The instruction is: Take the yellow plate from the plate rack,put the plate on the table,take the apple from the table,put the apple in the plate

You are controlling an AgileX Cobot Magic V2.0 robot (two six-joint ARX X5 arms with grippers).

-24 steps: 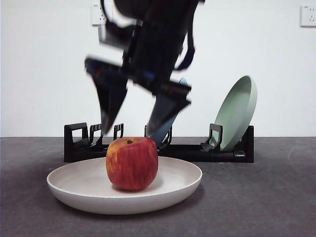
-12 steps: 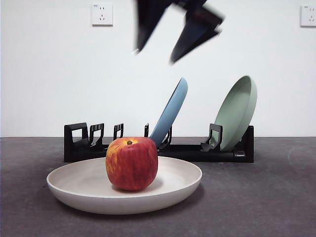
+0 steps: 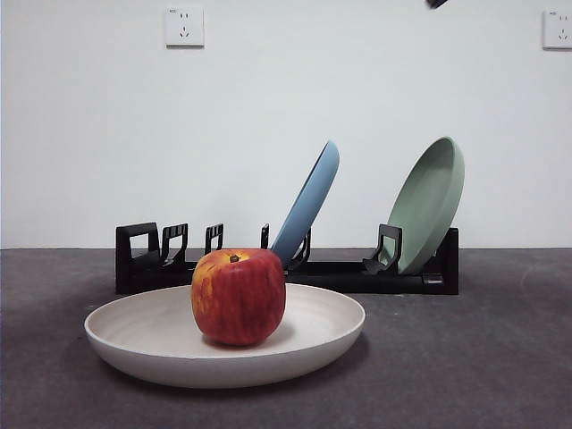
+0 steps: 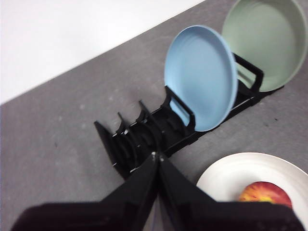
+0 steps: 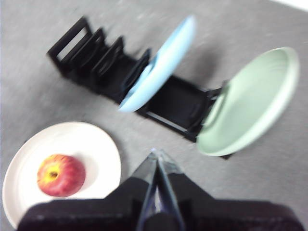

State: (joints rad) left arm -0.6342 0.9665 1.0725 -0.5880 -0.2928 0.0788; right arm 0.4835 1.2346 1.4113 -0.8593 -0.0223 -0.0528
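The red apple (image 3: 239, 296) sits upright in the middle of the yellow plate (image 3: 143, 335), which lies flat on the dark grey table (image 3: 474, 366) in front of the black plate rack (image 3: 344, 273). My left gripper (image 4: 157, 156) is shut and empty, high above the rack (image 4: 144, 137); the plate (image 4: 228, 175) and apple (image 4: 265, 195) lie off to one side. My right gripper (image 5: 155, 153) is shut and empty, high over the table beside the plate (image 5: 98, 149) and apple (image 5: 61, 175). Its picture is blurred. Only a black tip (image 3: 436, 3) shows at the front view's top edge.
A light blue plate (image 3: 308, 204) and a pale green plate (image 3: 429, 206) lean in the rack's middle and right slots. The rack's left slots and loop handle (image 3: 137, 246) stand bare. A white wall with two sockets is behind.
The gripper that stood open just above the apple has risen up and to the right, nearly out of the front view. The apple and plate have not moved.
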